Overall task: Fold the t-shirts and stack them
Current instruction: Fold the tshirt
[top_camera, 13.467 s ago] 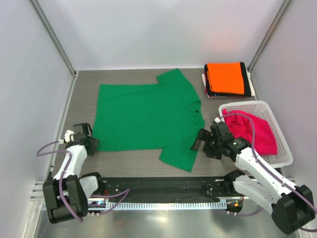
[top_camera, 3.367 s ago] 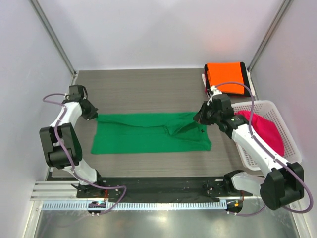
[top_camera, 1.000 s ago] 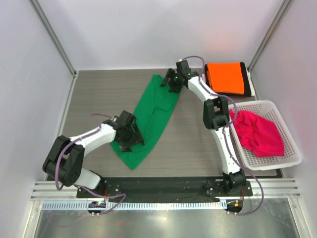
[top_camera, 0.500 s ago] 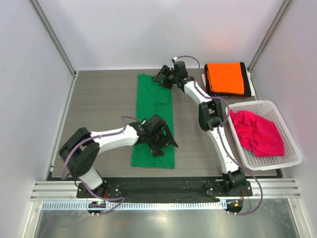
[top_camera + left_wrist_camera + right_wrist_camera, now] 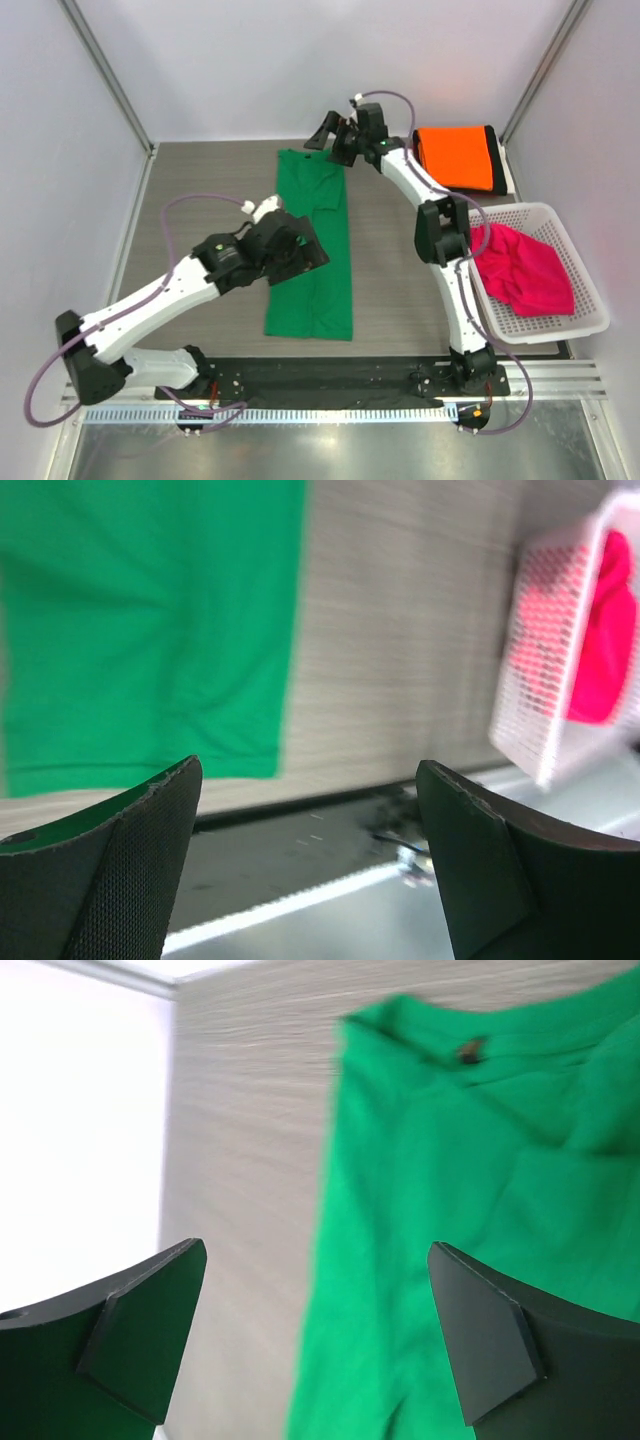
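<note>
Green tee (image 5: 325, 290), centre, now a long strip; left gripper (image 5: 310, 870) and right gripper (image 5: 315, 1345) have released it, fingers wide; crosswise fold likely next.

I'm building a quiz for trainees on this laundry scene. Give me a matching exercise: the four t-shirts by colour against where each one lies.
1 green t-shirt
2 orange t-shirt
3 pink t-shirt
4 black t-shirt

A in the white mesh basket
B topmost at the far right of the table
C flat in a long strip, mid-table
D under the orange one

Pairs: 1-C, 2-B, 3-A, 4-D.
</note>
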